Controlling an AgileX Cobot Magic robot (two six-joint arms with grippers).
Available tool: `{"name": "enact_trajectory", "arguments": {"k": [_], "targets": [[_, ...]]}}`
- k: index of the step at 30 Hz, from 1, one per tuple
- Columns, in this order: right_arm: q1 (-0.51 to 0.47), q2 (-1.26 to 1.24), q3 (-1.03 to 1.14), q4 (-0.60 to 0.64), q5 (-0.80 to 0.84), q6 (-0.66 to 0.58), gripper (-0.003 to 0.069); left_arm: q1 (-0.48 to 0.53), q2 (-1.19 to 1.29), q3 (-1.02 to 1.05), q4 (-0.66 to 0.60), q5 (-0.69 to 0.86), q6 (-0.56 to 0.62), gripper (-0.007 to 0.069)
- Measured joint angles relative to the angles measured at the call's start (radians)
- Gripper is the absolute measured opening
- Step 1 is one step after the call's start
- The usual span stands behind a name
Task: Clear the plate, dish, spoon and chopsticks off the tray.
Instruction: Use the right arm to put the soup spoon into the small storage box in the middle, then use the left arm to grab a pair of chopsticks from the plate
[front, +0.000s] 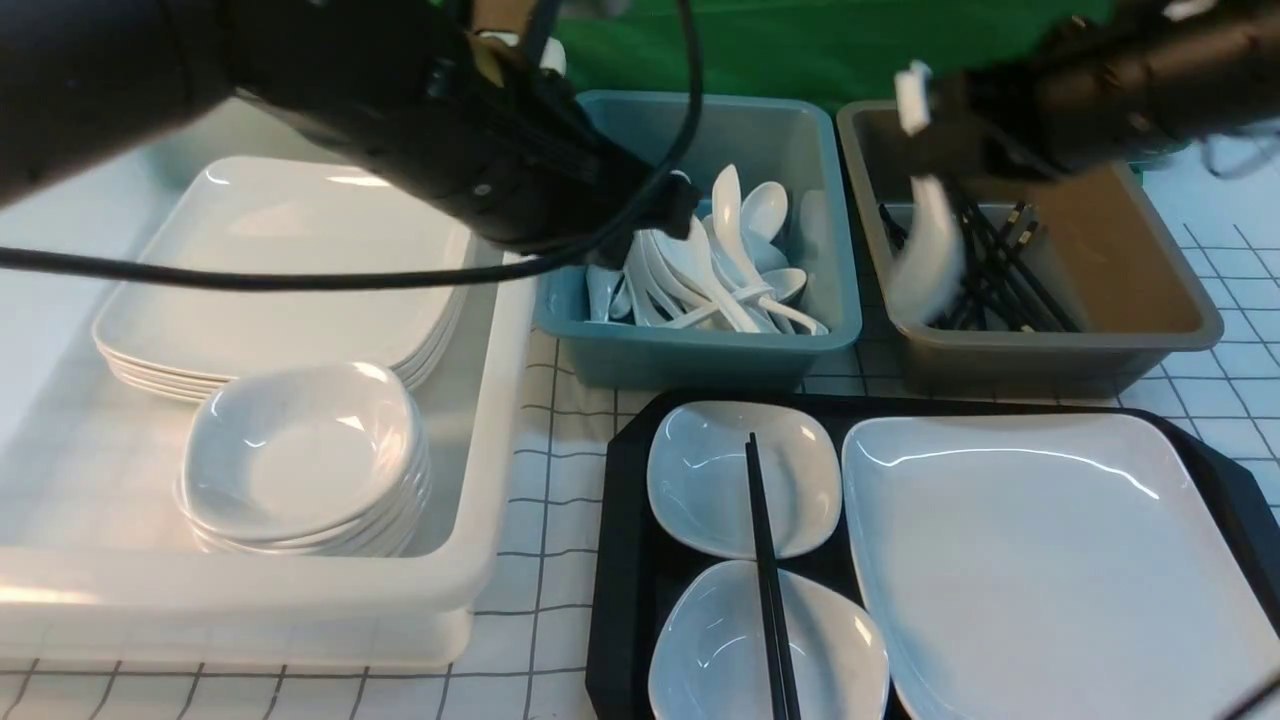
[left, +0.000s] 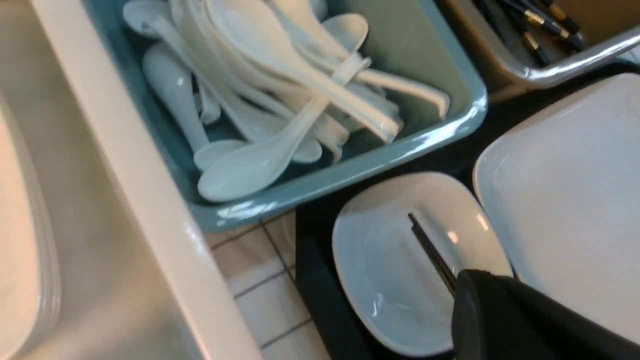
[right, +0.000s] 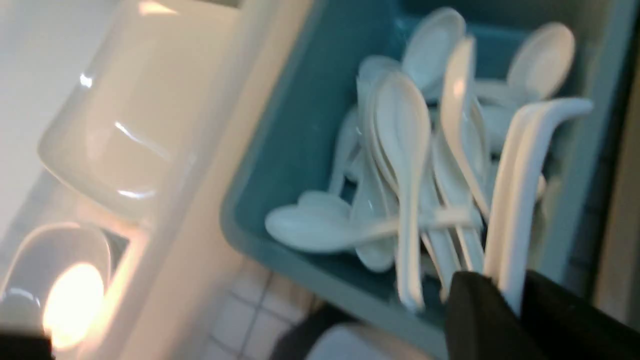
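The black tray (front: 622, 560) lies at the front. On it are the large white plate (front: 1050, 560) and two small white dishes (front: 715, 480) (front: 715, 650). The black chopsticks (front: 768, 570) lie across both dishes. My right gripper (front: 938, 145) is shut on the white spoon (front: 925, 255), which hangs blurred above the near left end of the brown tub. In the right wrist view the spoon's handle (right: 520, 200) sits between my fingers (right: 470, 300). My left gripper (front: 685, 205) hovers over the teal tub and looks shut and empty. It also shows in the left wrist view (left: 465, 290).
A teal tub (front: 700, 350) with several white spoons and a brown tub (front: 1100, 350) with black chopsticks stand behind the tray. A white tub (front: 490, 480) to the left holds a stack of plates (front: 280, 260) and a stack of small dishes (front: 300, 450).
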Motion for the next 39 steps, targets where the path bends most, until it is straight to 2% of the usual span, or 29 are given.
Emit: {"name": "enact_trajectory", "arguments": {"k": [7,11,14,18,19,21,24,26,29,33,35,36,37,38,39], "targets": [[0.04,0.266,-0.265,0.005,-0.064,0.035,0.0082,-0.006,-0.014,0.0,-0.092,0.166,0.029,-0.0002],[0.044,0.372,-0.336,0.005,-0.066,0.079,0.0221,-0.083,-0.024,0.0,-0.109,0.18,0.028,-0.0002],[0.044,0.396,-0.341,0.0,-0.052,0.093,0.0395,-0.211,-0.018,0.0,-0.072,0.176,-0.059,-0.0002],[0.035,0.371,-0.345,-0.018,0.041,0.086,0.0437,-0.298,0.016,0.0,-0.017,0.22,-0.174,-0.0002],[0.026,0.346,-0.348,-0.041,0.104,0.086,0.0421,-0.32,0.036,0.0,-0.008,0.23,-0.204,-0.0002],[0.004,0.305,-0.349,-0.095,0.178,0.086,0.034,-0.346,0.07,0.0,0.003,0.232,-0.226,-0.0001],[-0.044,0.199,-0.349,-0.204,0.319,0.086,0.0145,-0.371,0.133,0.0,0.008,0.216,-0.242,0.0009],[-0.078,0.13,-0.349,-0.257,0.411,0.086,0.005,-0.376,0.175,0.0,0.008,0.193,-0.257,0.0034],[-0.123,0.036,-0.307,-0.286,0.47,0.083,0.0014,-0.376,0.222,0.0,0.011,0.176,-0.284,0.01],[-0.168,-0.143,-0.146,-0.302,0.476,0.078,0.0008,-0.376,0.279,0.0,0.042,0.155,-0.336,0.0256],[-0.175,-0.228,-0.04,-0.305,0.449,0.081,0.0008,-0.376,0.299,0.0,0.069,0.142,-0.356,0.0355],[-0.175,-0.246,-0.029,-0.305,0.445,0.08,0.0008,-0.376,0.304,0.0,0.074,0.141,-0.359,0.0374],[-0.174,-0.327,0.075,-0.304,0.399,0.081,0.0008,-0.376,0.324,0.0,0.082,0.139,-0.378,0.0447],[-0.174,-0.327,0.075,-0.304,0.393,0.081,0.0008,-0.376,0.326,0.0,0.083,0.139,-0.38,0.0463],[-0.173,-0.405,0.162,-0.293,0.344,0.082,0.0008,-0.376,0.344,0.0,0.086,0.136,-0.394,0.0517]]}}
